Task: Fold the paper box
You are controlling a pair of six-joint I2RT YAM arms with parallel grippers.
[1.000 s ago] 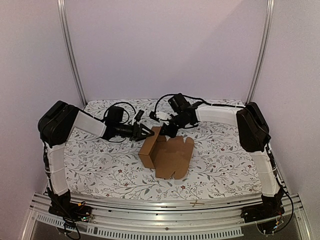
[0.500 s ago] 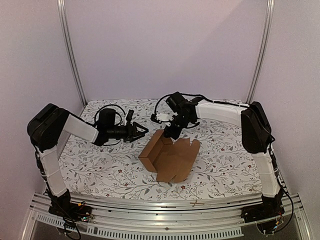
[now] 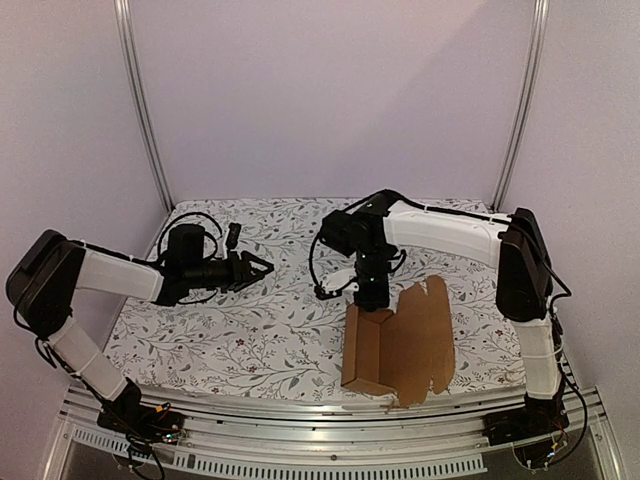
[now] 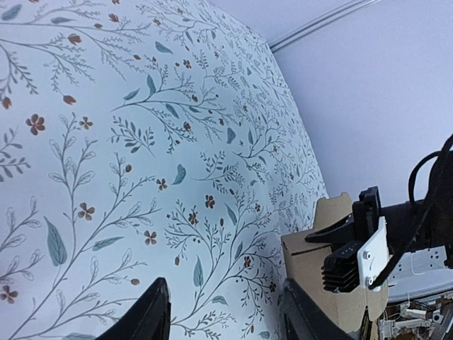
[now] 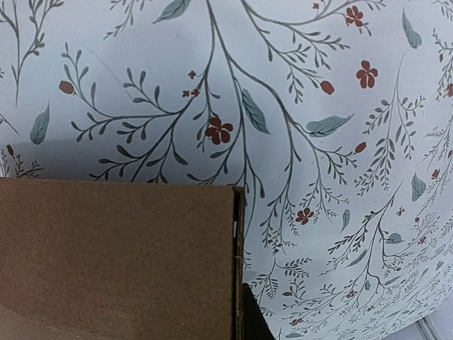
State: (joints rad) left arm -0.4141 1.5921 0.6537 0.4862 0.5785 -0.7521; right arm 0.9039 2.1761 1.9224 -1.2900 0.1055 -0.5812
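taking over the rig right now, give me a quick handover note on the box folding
Left gripper: open, empty, over the floral tablecloth on the left, well clear of the box.
Right gripper: shut on the far edge of the paper box.
Box: near-right part of the table, close to the front edge.
Done: its left section stands folded up; the rest lies flat, tabs loose.
Left: fold up the remaining panels and tuck the tabs.
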